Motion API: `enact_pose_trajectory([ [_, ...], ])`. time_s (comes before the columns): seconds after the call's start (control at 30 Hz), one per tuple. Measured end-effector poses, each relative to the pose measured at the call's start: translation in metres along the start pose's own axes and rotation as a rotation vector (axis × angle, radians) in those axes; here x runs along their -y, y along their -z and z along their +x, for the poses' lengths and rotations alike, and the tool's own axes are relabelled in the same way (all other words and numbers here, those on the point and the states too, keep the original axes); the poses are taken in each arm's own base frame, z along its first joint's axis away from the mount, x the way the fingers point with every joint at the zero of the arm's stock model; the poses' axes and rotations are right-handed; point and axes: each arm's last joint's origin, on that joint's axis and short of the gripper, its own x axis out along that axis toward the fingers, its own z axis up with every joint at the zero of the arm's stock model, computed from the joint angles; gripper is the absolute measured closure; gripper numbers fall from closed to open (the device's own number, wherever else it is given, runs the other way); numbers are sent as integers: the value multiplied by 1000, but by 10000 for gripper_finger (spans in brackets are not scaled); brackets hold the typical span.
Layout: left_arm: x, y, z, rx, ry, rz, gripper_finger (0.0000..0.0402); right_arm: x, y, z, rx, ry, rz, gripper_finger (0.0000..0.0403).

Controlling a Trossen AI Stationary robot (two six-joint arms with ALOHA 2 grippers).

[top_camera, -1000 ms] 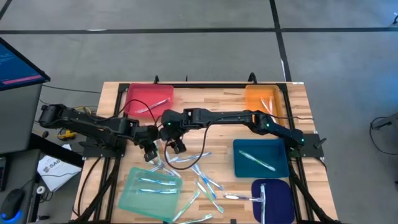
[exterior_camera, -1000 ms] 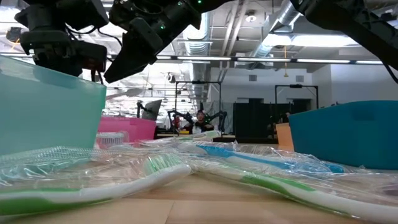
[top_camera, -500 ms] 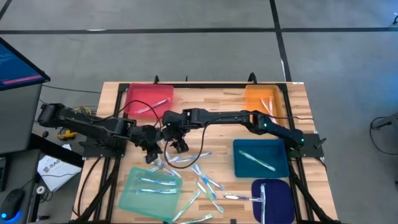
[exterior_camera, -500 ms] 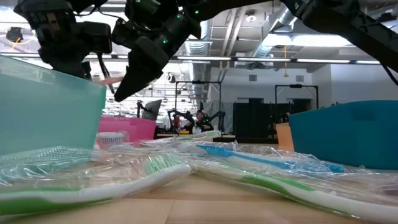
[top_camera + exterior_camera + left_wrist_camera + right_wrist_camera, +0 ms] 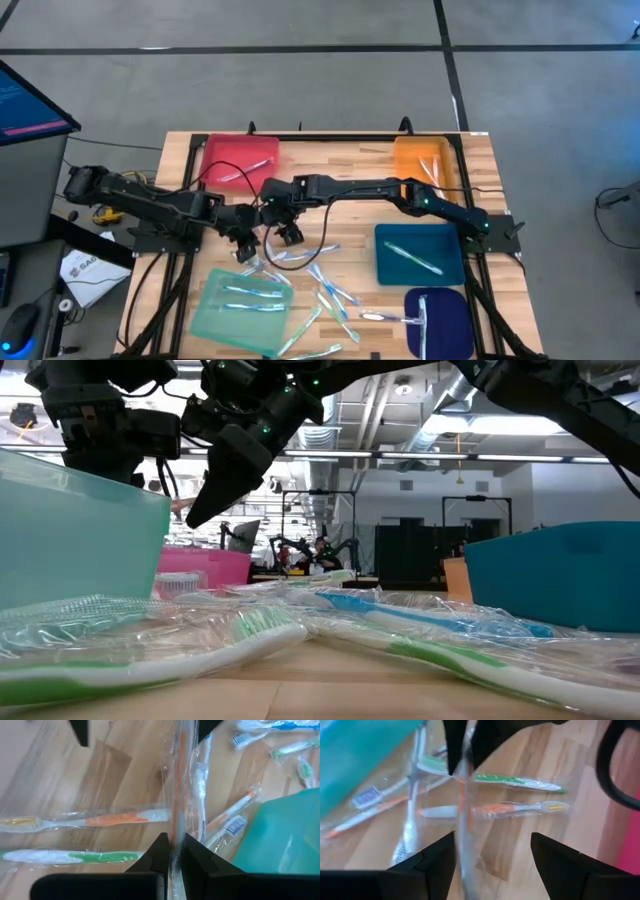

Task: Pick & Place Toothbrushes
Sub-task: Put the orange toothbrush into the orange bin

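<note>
Above the left part of the desk [image 5: 350, 170], the left gripper [image 5: 172, 851] fingers clamp a light, slippery wrapped orange toothbrush [image 5: 180, 780] at one end; the right gripper [image 5: 492, 851] fingers stand open around it, best closing mid-handle.

The wrapped orange toothbrush [image 5: 180, 785] runs off the left wrist view's edge, its ends unseen.
</note>
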Motion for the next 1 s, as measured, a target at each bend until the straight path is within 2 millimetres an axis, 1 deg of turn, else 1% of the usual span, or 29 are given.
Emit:
enact_pose_trajectory([
  [0.13, -2, -1, 0, 3, -11, -10, 384, 3, 0, -1, 30, -37, 48, 159],
  [0.27, -3, -1, 0, 7, -16, -20, 384, 5, 0, -2, 35, -36, 50, 160],
  [0.33, -3, -2, 0, 11, -14, -33, 384, 5, 0, -2, 36, -36, 41, 168],
  [0.43, -6, -4, 0, 15, -18, -50, 384, 5, 0, -1, 37, -34, 16, 199],
  [0.6, -10, -5, 0, 9, -29, -76, 384, 4, 0, -2, 33, -37, 3, 285],
  [0.73, -12, -12, 0, 54, -8, -110, 384, -2, -10, -4, 82, -24, -44, 344],
  [0.9, -15, -15, 0, 61, 9, -122, 384, -6, -10, -3, 69, -26, -77, 395],
  [1.0, -15, -15, 0, 48, 28, -119, 384, -7, -9, -2, 51, -23, -63, 392],
])
